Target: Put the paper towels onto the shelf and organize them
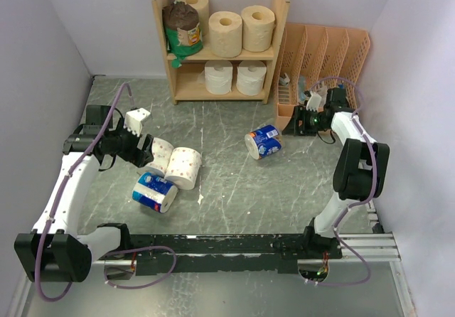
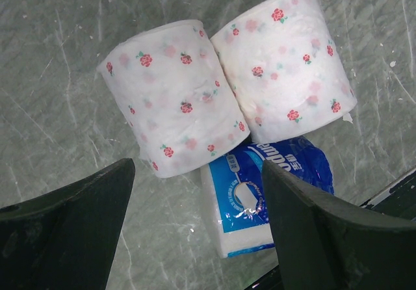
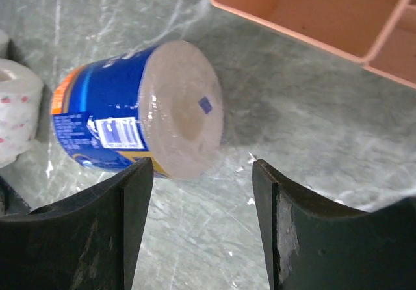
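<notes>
Ten paper towel rolls show in all, six on the wooden shelf at the far edge of the table and four loose on the grey marbled top. Three tan rolls stand on the shelf's upper tier, with a green-and-brown wrapped roll at its left end. Two plain white rolls stand side by side on the lower tier. At the near left, two white rolls printed with small red roses lie on their sides, touching each other. A blue-wrapped roll lies just beside them on the near side. The left gripper hovers over this cluster, its jaws spread apart and holding nothing. A second blue-wrapped roll, with an orange band and a barcode label, lies on its side near the middle of the table. The right gripper sits close to it, beside the peach file organizer, jaws likewise released and empty.
</notes>
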Controlling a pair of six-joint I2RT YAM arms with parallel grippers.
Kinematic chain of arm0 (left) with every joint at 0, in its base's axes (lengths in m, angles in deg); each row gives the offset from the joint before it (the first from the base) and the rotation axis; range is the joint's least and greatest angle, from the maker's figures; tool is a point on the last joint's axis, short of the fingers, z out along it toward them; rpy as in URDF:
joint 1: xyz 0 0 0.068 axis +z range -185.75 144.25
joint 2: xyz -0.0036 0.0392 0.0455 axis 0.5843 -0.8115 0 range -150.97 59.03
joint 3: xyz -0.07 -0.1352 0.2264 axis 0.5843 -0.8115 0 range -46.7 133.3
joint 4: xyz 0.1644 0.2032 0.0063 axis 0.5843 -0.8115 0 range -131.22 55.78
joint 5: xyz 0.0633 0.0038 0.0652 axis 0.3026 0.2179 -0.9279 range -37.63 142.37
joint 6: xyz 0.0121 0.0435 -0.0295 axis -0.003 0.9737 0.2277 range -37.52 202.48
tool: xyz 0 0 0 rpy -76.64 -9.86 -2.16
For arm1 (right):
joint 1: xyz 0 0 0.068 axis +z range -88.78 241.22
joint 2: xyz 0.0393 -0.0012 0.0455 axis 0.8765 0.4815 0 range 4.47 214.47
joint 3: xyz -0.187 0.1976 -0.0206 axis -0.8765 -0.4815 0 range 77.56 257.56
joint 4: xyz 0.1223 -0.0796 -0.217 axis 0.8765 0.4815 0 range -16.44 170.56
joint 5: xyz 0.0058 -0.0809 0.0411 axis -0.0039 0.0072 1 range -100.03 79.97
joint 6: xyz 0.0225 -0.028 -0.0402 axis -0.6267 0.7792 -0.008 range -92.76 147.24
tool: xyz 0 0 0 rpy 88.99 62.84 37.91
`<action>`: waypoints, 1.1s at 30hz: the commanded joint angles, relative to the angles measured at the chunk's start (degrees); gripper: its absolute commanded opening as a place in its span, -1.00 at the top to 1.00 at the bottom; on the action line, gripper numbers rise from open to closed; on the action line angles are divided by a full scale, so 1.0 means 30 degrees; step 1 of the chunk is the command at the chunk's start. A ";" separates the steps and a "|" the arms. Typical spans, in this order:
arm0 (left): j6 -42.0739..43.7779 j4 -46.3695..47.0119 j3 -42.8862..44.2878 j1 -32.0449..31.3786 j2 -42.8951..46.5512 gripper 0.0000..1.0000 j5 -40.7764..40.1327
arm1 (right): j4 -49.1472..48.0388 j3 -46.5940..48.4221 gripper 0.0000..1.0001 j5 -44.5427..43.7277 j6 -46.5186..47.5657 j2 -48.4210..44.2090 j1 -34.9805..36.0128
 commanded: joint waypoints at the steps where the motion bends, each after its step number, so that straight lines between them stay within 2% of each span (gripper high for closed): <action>1: 0.0082 0.0066 0.0230 0.0110 0.0295 -0.80 0.0073 | -0.0487 0.0382 -0.26 0.2426 -0.0092 0.0263 0.0111; 11: -0.0004 0.0096 0.0090 0.0111 0.0436 -0.80 -0.0126 | -0.1787 0.0664 -0.30 0.3176 -0.0865 0.1469 0.0263; 17: -0.0036 0.0011 0.0100 0.0109 0.0446 -0.81 -0.0284 | -0.2790 0.0701 -0.43 0.4067 -0.1505 0.2423 0.0541; 20: -0.0036 0.0000 0.0140 0.0112 0.0369 -0.80 -0.0338 | -0.3244 0.0737 -0.43 0.4549 -0.1915 0.2698 0.0773; 28: -0.0036 0.0056 0.0090 0.0126 0.0291 -0.80 -0.0367 | -0.3299 0.0457 -0.42 0.5570 -0.2284 0.2545 0.1597; 33: -0.0037 0.0069 0.0027 0.0089 0.0316 -0.80 -0.0366 | -0.2220 0.0803 -0.40 0.6898 -0.2418 0.2896 0.1837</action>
